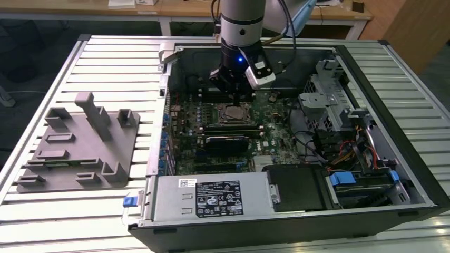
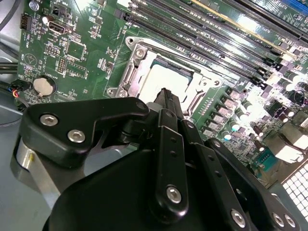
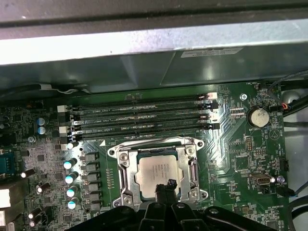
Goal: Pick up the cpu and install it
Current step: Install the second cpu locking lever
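The slatted table [image 1: 105,63] carries an open computer case [image 1: 393,105]; inside lies the green motherboard [image 3: 231,144]; the gripper [image 3: 166,188] hovers just above its socket [image 3: 122,178], fingers [image 2: 166,98] together, holding nothing; the cpu [image 3: 156,171] sits seated in that socket.

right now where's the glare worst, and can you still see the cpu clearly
Second wrist view: glare washes out the cpu top and the board's bright corner. First wrist view: the cpu reads clearly in its socket, with a bright band on the case wall. Exterior view: even light, no glare.
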